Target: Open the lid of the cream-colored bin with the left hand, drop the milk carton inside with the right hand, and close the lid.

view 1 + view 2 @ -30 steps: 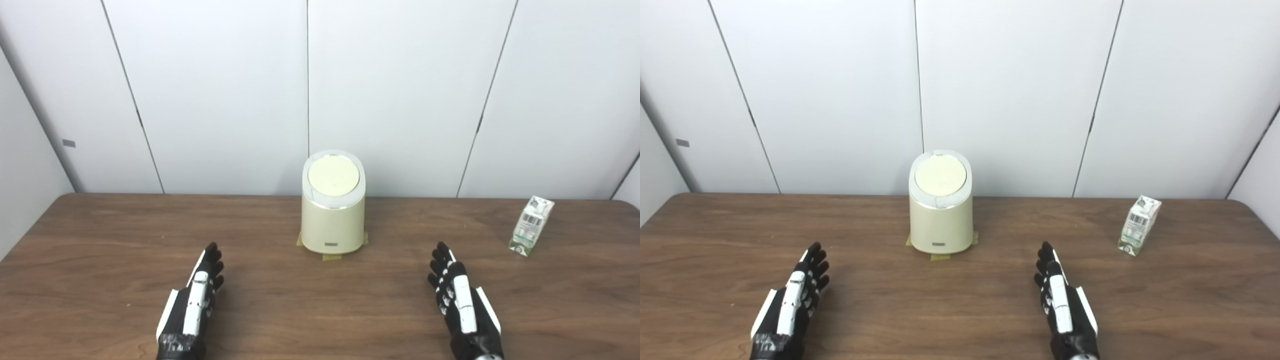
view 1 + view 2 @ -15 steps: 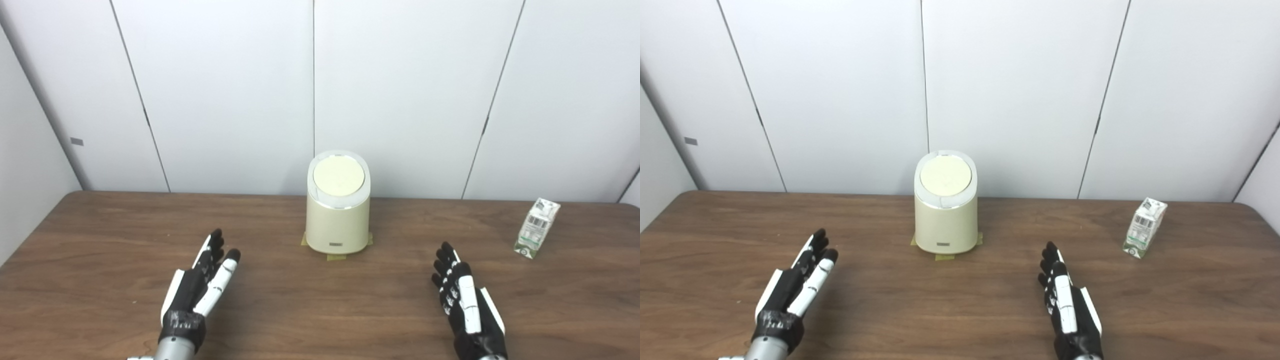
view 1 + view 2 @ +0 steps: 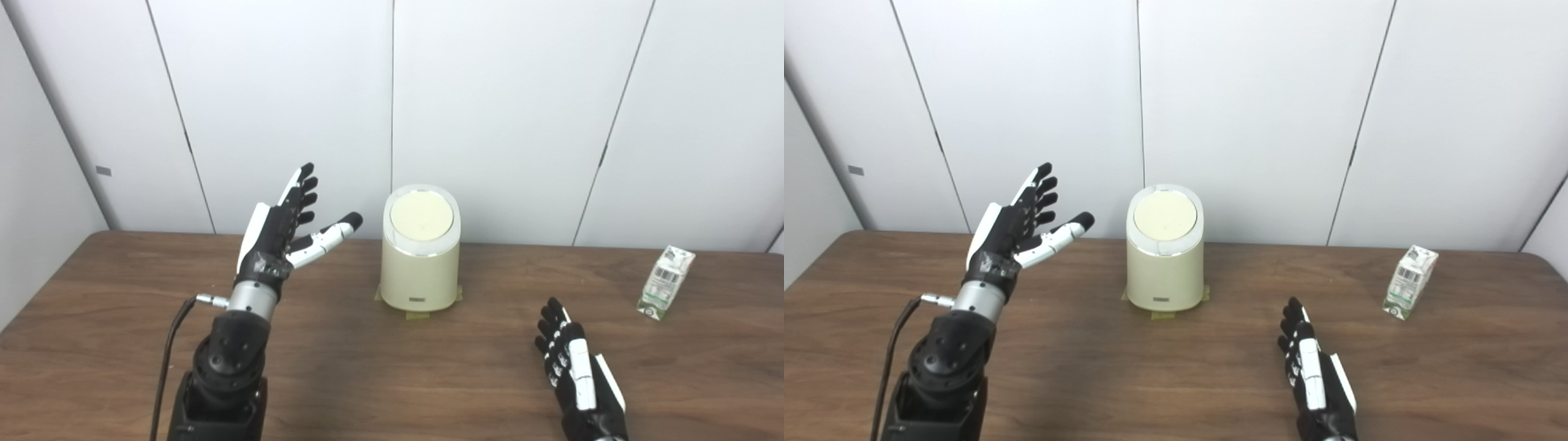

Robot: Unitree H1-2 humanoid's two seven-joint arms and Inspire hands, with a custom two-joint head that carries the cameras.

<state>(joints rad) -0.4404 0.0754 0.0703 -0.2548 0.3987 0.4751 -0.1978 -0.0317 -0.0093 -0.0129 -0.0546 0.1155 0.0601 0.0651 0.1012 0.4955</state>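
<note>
Fingers: we see those of the left hand (image 3: 278, 229) spread wide and raised, thumb angled toward the bin, holding nothing; those of the right hand (image 3: 579, 373) lie straight and slightly apart, low over the table (image 3: 122, 318), also holding nothing.
Left hand: up in the air, left of the bin and apart from it.
Open room: bare wood lies between both hands and the bin; the table's far edge meets the white wall panels (image 3: 282, 104) just behind the bin.
Bin (image 3: 420, 269): cream-colored, rounded, upright at the table's middle back (tape marks at its base).
Lid (image 3: 421, 216): pale round disc in a white ring, shut.
Milk carton (image 3: 666, 282): white and green, barcode showing, leaning, far right near the table's back edge, well apart from the right hand.
</note>
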